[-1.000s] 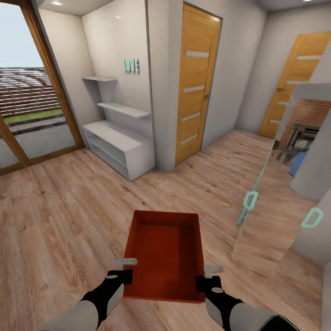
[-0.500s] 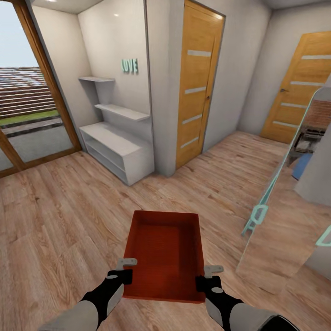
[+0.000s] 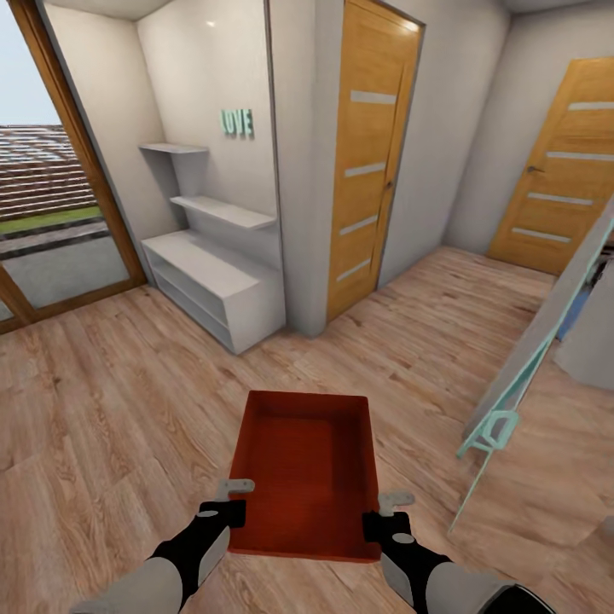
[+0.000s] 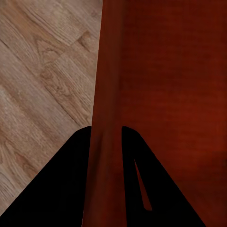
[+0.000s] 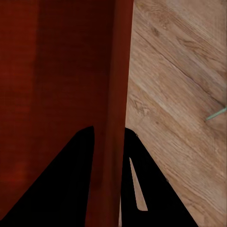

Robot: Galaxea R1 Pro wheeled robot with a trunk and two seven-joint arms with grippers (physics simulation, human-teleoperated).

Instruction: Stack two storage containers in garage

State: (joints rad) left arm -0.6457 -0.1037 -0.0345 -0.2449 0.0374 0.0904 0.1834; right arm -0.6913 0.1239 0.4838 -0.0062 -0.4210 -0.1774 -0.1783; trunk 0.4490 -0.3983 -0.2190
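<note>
Both grippers, left [image 3: 228,499] and right [image 3: 390,505], stay pinching the bin [image 3: 305,474] at 6 o'clock; the camera has moved, so the mirror [image 3: 546,341] at 3 probably looks edge-on.

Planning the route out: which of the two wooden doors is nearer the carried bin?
The door beside the white shelves, past the bin; the other door stands farther right.
</note>
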